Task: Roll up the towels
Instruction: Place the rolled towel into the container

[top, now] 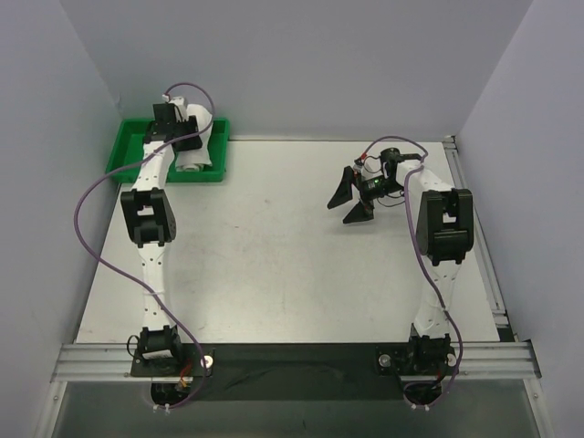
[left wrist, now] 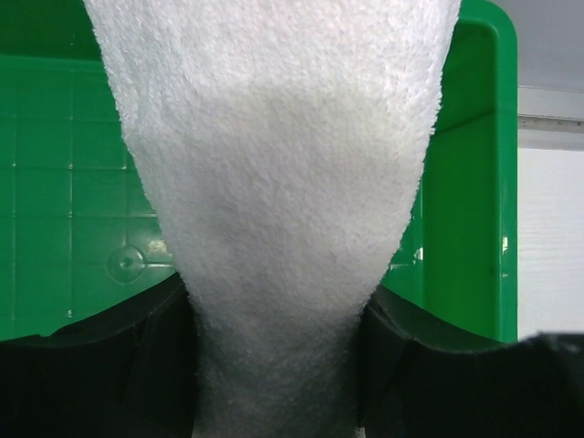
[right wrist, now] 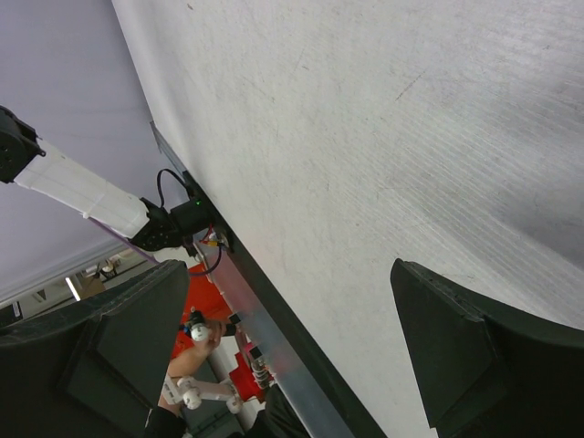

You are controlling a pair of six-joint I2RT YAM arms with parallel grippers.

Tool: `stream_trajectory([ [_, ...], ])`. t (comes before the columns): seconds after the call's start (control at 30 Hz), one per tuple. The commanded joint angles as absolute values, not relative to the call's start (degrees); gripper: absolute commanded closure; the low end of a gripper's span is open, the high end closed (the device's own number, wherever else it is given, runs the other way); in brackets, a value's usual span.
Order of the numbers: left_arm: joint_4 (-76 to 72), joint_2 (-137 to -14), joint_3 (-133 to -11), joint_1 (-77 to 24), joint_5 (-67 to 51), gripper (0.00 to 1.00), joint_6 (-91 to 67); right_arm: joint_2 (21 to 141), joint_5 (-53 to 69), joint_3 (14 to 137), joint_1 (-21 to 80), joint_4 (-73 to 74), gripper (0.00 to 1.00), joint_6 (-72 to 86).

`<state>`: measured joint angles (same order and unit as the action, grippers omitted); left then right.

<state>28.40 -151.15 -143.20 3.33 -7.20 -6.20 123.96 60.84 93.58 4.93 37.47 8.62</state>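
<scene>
The towel (left wrist: 274, 228) is right up close in the left wrist view. It is white and fluffy. The left jaws are clamped on it, one dark finger on each side, and they squeeze it thin at the bottom. It hangs over the green tray (left wrist: 465, 182) at the far left corner of the desk (top: 274, 255). The right jaws are wide apart with nothing in them, off on the right side above the bare desk.

What could go wrong? The towel is soft and floppy. If the left jaws let go too high, I think it could flop open and lose its roll. If they let go near the tray's wall, it could hang over the rim or drop onto the desk. A push down could also shove the tray.

Some parts are hard to see. The towel fills the wrist view and its top is cut off, so I cannot tell how neat the roll is. From above, the left arm (top: 146, 219) covers part of the tray. I see white there, but cannot tell if it is one towel or two.
</scene>
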Motion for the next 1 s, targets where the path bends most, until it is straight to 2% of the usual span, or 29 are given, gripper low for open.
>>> stream_trajectory([
  [0.0,24.69,-152.57,-144.23,2.81,-6.06,1.0,-5.62,123.22,60.91,94.04,5.1,39.29,0.0,7.65],
  [0.1,24.87,-153.46,-144.23,2.99,-5.62,1.0,-5.54,123.4,60.82,94.04,5.01,39.29,0.0,7.47],
  [0.3,23.21,-149.34,-146.16,3.43,-14.93,1.0,4.64,123.57,61.17,94.22,5.1,39.29,0.0,7.47],
  [0.5,19.08,-140.63,-142.04,3.51,-14.41,1.0,25.37,122.96,61.52,94.22,5.1,39.29,0.0,7.65],
  [0.6,18.46,-138.96,-139.84,4.3,-17.73,1.0,36.45,122.7,61.79,93.87,5.01,39.29,0.0,7.47],
  [0.7,17.32,-137.38,-134.93,4.66,-20.99,1.0,53.63,122.7,62.14,93.78,5.1,39.29,0.0,7.65],
  [0.83,12.4,-135.88,-127.28,5.18,-22.59,1.0,65.35,122.61,62.14,93.69,5.01,39.29,0.0,7.65],
  [0.97,10.73,-138.42,-127.88,5.36,-22.5,1.0,70.83,122.78,62.23,93.43,4.92,39.29,0.0,7.56],
])
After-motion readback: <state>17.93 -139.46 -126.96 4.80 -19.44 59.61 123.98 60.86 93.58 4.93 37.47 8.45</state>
